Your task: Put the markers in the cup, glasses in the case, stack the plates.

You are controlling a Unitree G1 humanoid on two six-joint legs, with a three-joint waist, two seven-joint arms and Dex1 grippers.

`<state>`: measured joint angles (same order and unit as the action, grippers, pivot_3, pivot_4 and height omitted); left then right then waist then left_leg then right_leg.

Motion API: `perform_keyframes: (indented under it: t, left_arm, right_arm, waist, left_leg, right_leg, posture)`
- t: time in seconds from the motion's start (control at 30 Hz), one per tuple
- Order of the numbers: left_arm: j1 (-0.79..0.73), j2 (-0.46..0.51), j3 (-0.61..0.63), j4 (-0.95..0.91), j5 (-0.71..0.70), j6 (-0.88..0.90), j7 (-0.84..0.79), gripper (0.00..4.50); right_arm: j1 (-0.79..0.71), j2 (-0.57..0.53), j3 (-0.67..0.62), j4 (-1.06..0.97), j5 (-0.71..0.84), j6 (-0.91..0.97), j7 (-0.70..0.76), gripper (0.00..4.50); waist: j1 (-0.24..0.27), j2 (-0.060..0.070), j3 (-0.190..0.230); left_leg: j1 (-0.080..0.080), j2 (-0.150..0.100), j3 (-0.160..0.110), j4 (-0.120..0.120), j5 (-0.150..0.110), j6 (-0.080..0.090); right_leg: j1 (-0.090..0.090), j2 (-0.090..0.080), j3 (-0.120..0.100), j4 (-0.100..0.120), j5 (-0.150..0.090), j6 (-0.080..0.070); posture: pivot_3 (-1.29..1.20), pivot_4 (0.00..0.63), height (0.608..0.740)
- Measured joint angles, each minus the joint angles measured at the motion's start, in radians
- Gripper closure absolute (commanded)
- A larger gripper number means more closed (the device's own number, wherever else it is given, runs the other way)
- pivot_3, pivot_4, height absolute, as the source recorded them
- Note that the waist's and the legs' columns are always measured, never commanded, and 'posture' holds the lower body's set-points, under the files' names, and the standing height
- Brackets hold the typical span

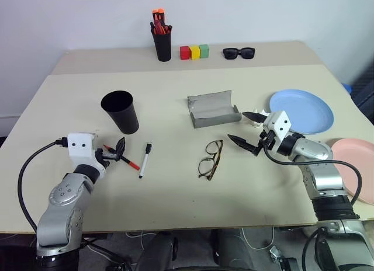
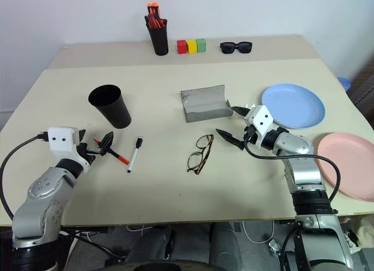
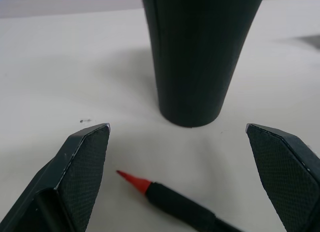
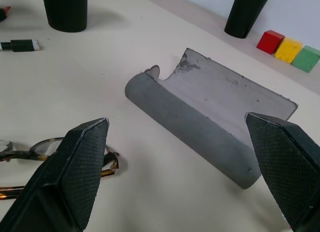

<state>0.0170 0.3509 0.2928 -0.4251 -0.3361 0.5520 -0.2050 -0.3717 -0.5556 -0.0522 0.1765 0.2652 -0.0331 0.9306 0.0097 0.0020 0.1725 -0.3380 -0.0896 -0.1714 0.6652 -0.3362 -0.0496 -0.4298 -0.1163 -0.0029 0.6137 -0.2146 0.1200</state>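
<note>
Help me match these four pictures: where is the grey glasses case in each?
Left eye view: glasses case, open, mid-table.
Right eye view: the case, mid-table.
Left wrist view: not in this picture.
Right wrist view: the case, open, centre.
Shared landmark: black cup.

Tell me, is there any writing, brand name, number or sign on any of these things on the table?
None that can be read.
The white marker shows no legible print.
The red marker, cup, case, plates and colored blocks look plain.
</note>
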Motion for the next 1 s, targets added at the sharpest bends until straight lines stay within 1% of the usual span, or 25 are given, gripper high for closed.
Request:
perform_keyframes:
  t: [0.13, 0.3, 0.4, 0.47, 0.53, 0.63, 0.73, 0.8, 0.9, 1.0]
  left_arm:
    - [-0.027, -0.002, 0.019, -0.006, -0.002, 0.069, 0.055, 0.02]
    - [-0.040, -0.006, 0.066, -0.041, -0.015, 0.186, 0.128, 0.02]
    - [-0.123, -0.092, 0.086, -0.114, -0.060, 0.330, 0.218, 0.02]
    - [-0.177, -0.165, 0.100, -0.166, -0.103, 0.453, 0.278, 0.02]
    - [-0.213, -0.208, 0.125, -0.198, -0.133, 0.574, 0.324, 0.02]
    - [-0.292, -0.287, 0.180, -0.226, -0.123, 0.759, 0.419, 0.02]
    - [-0.378, -0.381, 0.274, -0.227, -0.080, 0.899, 0.496, 0.02]
    - [-0.416, -0.394, 0.310, -0.228, -0.049, 0.950, 0.518, 0.02]
    - [-0.461, -0.367, 0.313, -0.231, 0.001, 1.002, 0.524, 0.02]
    - [-0.503, -0.403, 0.329, -0.237, 0.043, 1.041, 0.531, 0.02]
  right_arm:
    - [-0.008, 0.028, 0.000, -0.012, 0.024, -0.001, 0.004, 0.04]
    - [0.008, 0.065, 0.010, -0.089, 0.023, 0.010, -0.044, 0.04]
    - [0.023, 0.070, 0.019, -0.152, 0.030, 0.031, -0.053, 0.04]
    - [0.034, 0.074, 0.033, -0.179, 0.033, 0.042, -0.057, 0.04]
    - [0.038, 0.080, 0.045, -0.188, 0.033, 0.053, -0.062, 0.04]
    - [0.034, 0.079, 0.050, -0.190, 0.035, 0.061, -0.050, 0.04]
    - [0.014, 0.080, 0.068, -0.189, 0.034, 0.048, -0.029, 0.04]
    - [0.006, 0.080, 0.071, -0.188, 0.035, 0.046, -0.021, 0.04]
    - [0.001, 0.082, 0.071, -0.173, 0.045, 0.045, -0.012, 0.04]
    - [0.002, 0.084, 0.072, -0.176, 0.092, 0.072, 0.017, 0.04]
  waist:
    - [0.000, 0.000, 0.000]
    - [0.000, 0.000, 0.000]
    - [0.009, -0.003, 0.001]
    - [0.003, -0.003, 0.001]
    - [-0.003, -0.003, 0.001]
    - [-0.008, -0.004, 0.001]
    - [-0.006, -0.007, 0.003]
    - [-0.005, -0.008, 0.004]
    - [-0.002, -0.008, 0.004]
    - [0.002, -0.008, 0.004]
  left_leg:
    - [0.000, 0.000, 0.000, 0.000, 0.000, 0.000]
    - [0.000, 0.001, 0.000, 0.000, 0.001, -0.002]
    - [-0.002, 0.000, -0.001, 0.001, 0.001, -0.003]
    - [-0.001, 0.000, 0.000, 0.001, 0.002, -0.003]
    - [-0.001, 0.000, 0.001, 0.001, 0.002, -0.004]
    - [0.000, 0.000, 0.001, 0.001, 0.002, -0.004]
    - [-0.001, 0.000, 0.001, 0.001, 0.003, -0.005]
    - [-0.001, 0.000, 0.001, 0.001, 0.003, -0.005]
    - [-0.001, 0.000, 0.001, 0.001, 0.003, -0.006]
    - [-0.001, 0.000, 0.001, 0.001, 0.003, -0.006]
  right_leg:
    - [0.000, 0.001, 0.000, 0.000, 0.000, 0.000]
    - [-0.001, 0.001, 0.001, 0.000, 0.000, 0.000]
    - [-0.001, 0.001, 0.001, 0.000, 0.001, 0.002]
    - [0.000, 0.000, 0.001, -0.001, 0.001, 0.002]
    - [-0.001, 0.001, 0.002, 0.000, 0.001, 0.002]
    - [-0.001, 0.002, 0.002, 0.000, 0.001, 0.002]
    - [-0.001, 0.002, 0.002, 0.000, 0.001, 0.002]
    - [-0.001, 0.002, 0.002, 0.000, 0.001, 0.002]
    - [-0.001, 0.002, 0.002, 0.000, 0.001, 0.002]
    - [-0.001, 0.002, 0.002, -0.001, 0.001, 0.002]
  posture:
    - [0.00, 0.150, 0.740]
    - [0.00, 0.150, 0.740]
    - [0.00, 0.150, 0.740]
    - [0.00, 0.150, 0.740]
    - [0.00, 0.150, 0.740]
    - [0.00, 0.150, 0.740]
    - [0.00, 0.150, 0.740]
    - [0.00, 0.150, 0.740]
    - [0.00, 0.150, 0.740]
    - [0.00, 0.150, 0.740]
